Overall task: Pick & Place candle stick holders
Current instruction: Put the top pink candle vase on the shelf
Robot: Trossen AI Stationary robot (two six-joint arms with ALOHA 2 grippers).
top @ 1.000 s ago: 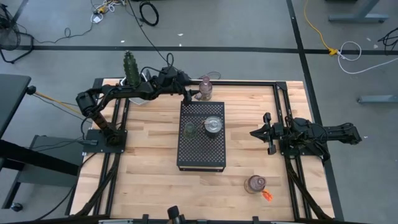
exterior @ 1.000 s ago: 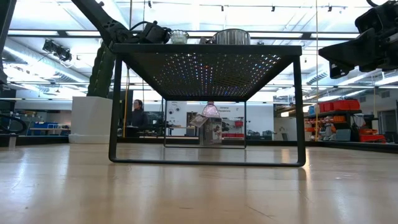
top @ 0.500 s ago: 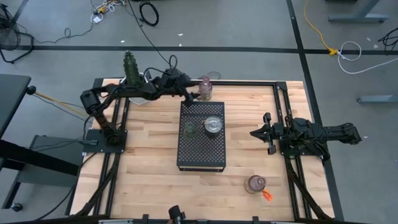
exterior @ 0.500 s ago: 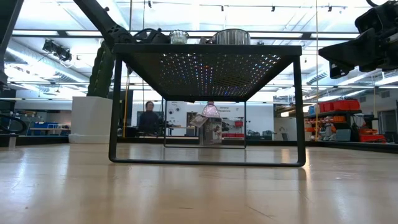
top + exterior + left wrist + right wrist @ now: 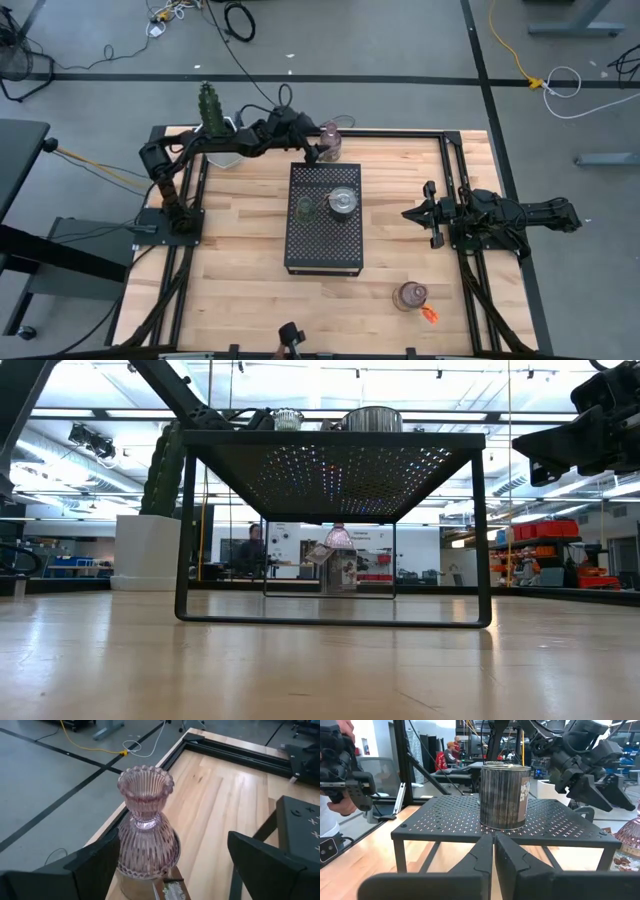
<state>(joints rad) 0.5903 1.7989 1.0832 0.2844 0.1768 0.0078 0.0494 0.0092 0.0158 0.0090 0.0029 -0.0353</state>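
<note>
The left gripper (image 5: 318,152) reaches across the far edge of the table, its fingers (image 5: 90,870) spread wide on either side of a pink ribbed glass holder (image 5: 147,825). The holder stands upright between the two fingers without either one touching it, on the wooden table (image 5: 240,250) near the far rim, just behind the black perforated stand (image 5: 324,240). A small tag (image 5: 172,890) lies at its base.

On top of the stand, nearer than the left gripper, sit a green holder (image 5: 305,208) and, beside it, a wider silvery holder (image 5: 343,201). The right gripper (image 5: 415,214) waits off to the side of the stand, its fingers (image 5: 507,855) pressed together and empty, pointing at the silvery holder straight ahead of it.

Another pink holder (image 5: 409,295) stands well away from both grippers at the near right part of the table, with an orange tag (image 5: 430,315) beside it. A cactus in a white pot (image 5: 212,110) stands behind the left arm at the far left corner.
</note>
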